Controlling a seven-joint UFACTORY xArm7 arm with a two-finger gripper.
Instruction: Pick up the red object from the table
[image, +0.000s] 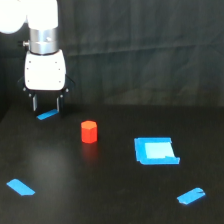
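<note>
A white gripper (46, 104) hangs above the far left of the black table (110, 200), its two dark fingers (34, 103) pointing down with a clear gap between them and nothing held — the jaws stand apart, empty. Directly below the fingertips lies a short blue tape strip (47, 115); whether the tips touch the surface there or float above it cannot be judged from this angle. To the exterior view's right of the gripper, near but apart from it, the red object (89, 131) stands upright on the table, a small block with nothing touching it. The step in hand appears to be the approach: the arm would do well to travel across until the block sits squarely between the fingers, descend straight so neither tip clips the top edge, and close low on the sides, since a small, light piece may tip or skid if struck off-centre. Further right rests a flat blue square (156, 151), and two more tape strips, one near the front left (20, 187) and one near the front right (191, 196) — none stands in the path. The arm's upper links are cut off by the frame's top, the block's shape is faceted, not round, and its far side is hidden.
</note>
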